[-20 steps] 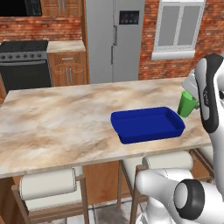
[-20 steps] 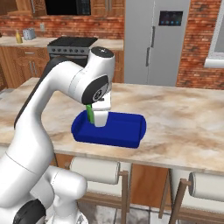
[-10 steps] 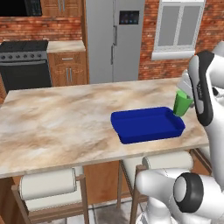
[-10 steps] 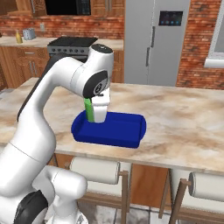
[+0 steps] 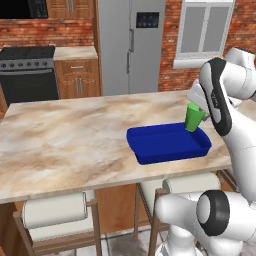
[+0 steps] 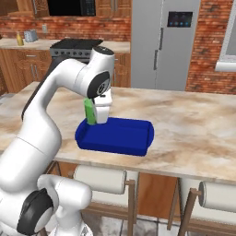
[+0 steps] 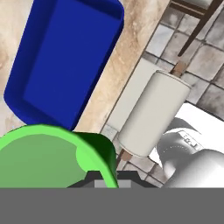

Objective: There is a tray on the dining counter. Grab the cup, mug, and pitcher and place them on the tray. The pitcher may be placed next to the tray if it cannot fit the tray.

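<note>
Gripper (image 5: pixel 194 106) hangs at the right end of the tray (image 5: pixel 150 158), right of centre in the left base view, with the jaws pinching the cup (image 5: pixel 194 118). From its position, the pinch appears to be on the rim wall. I call it the cup because no handle shows in either base view. A green lobe at the rim in the hand view, lower left, could be a handle, so this is not settled. The cup is off the surface and tilted, and its base is over or just beside the tray's far right rim. The tray sits on the dining counter (image 5: pixel 75 135), close to the counter's near edge. In the hand view the tray floor (image 7: pixel 65 61) fills the upper left, the cup mouth (image 7: pixel 43 162) is at lower left, and a stool (image 7: pixel 151 113) and floor tiles lie to the right.

Judged risks:
- If released here, the base may land on the low rim and tip the cup. It would then roll into the tray or out toward the counter edge and stools.
- Setting it down tilted could make the cup rock.
- A one-wall pinch may let the cup pivot during any fast move.
</note>
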